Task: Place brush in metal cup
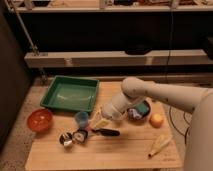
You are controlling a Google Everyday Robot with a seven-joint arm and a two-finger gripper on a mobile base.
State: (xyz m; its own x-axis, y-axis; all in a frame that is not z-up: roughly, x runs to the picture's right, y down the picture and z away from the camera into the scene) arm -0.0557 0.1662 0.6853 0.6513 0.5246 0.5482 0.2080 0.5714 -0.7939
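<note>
Wooden desk [55, 157] under dark shelving. At frame centre my hand [98, 123], fingers pressed together, hovers well above the brush [100, 132]. It lies flat, head beside the metal cup [66, 139] at lower left. Step in hand, as I judge it: holding still in the air. Next move calls for spreading, then moving off to the right.

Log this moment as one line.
pincer: shut, high near the brush, grip unclear | brush: on table, beside metal cup, not in it
</note>
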